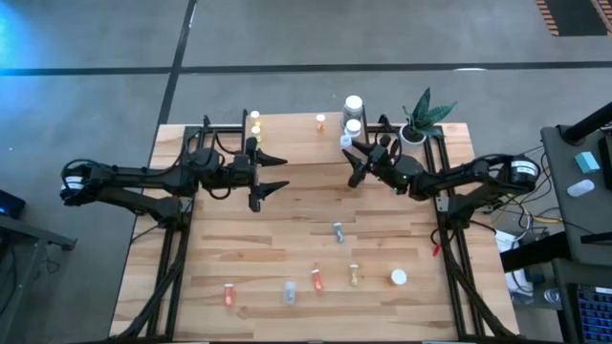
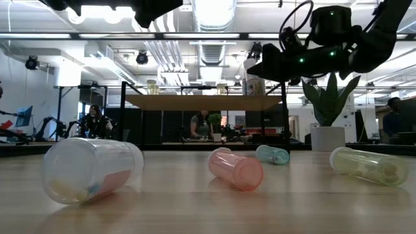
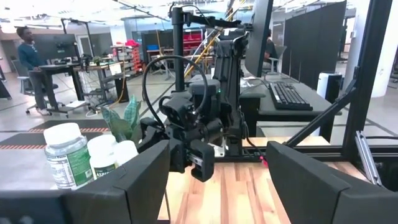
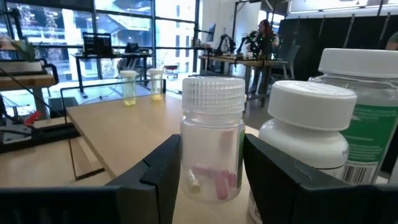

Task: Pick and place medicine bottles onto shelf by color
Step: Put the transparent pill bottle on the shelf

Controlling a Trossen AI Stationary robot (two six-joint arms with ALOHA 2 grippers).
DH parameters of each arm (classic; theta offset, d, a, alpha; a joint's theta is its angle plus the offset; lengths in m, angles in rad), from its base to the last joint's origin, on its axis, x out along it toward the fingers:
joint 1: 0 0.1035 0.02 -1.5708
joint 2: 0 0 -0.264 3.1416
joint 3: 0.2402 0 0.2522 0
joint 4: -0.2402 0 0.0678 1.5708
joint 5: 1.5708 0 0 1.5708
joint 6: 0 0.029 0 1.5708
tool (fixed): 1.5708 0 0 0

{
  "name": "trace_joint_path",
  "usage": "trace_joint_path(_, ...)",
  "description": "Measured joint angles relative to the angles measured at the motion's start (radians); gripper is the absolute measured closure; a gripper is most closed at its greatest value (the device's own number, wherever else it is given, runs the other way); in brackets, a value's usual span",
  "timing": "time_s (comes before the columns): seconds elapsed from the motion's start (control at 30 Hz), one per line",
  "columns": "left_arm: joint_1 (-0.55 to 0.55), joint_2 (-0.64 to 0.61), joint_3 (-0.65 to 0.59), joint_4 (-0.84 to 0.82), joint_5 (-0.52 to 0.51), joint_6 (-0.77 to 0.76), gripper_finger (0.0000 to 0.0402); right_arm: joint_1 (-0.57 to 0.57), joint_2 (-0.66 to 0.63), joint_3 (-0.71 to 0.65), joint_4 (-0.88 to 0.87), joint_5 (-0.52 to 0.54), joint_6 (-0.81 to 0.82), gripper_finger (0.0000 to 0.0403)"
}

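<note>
The shelf (image 1: 296,134) stands at the table's far edge. On it are two yellow bottles (image 1: 254,122), an orange one (image 1: 320,121), two larger white-capped bottles (image 1: 353,113) and a clear bottle with a white ribbed cap (image 4: 212,137), all upright. My right gripper (image 1: 352,161) is open over the shelf, its fingers on either side of the clear bottle's lower part (image 1: 346,141). I cannot tell whether they touch it. My left gripper (image 1: 275,174) is open and empty at the shelf's left part. Several bottles lie on the near table.
On the near table lie a bluish bottle (image 1: 338,231), orange ones (image 1: 316,279) (image 1: 229,293), a yellow one (image 1: 355,275), a clear one (image 1: 289,291) and a white-capped one (image 1: 399,277). A potted plant (image 1: 421,119) stands at the far right. People work in the room behind.
</note>
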Motion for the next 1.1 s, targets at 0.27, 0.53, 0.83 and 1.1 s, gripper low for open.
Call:
trace_joint_path(0.27,0.000,0.000,-0.001,0.001,0.000,0.000,0.0152,-0.006,0.054,0.002,0.003,0.001,0.034,0.0247)
trace_joint_path(0.53,0.000,0.000,-0.003,0.000,0.000,0.000,0.0152,-0.004,0.055,-0.001,-0.003,-0.033,0.041,0.0247)
trace_joint_path(0.83,0.000,0.000,-0.003,-0.001,0.000,0.000,0.0152,0.026,-0.006,-0.002,-0.013,-0.114,0.077,0.0247)
trace_joint_path(1.1,0.000,0.000,-0.003,-0.001,-0.001,0.000,0.0152,0.041,-0.120,-0.006,-0.128,-0.105,0.056,0.0246)
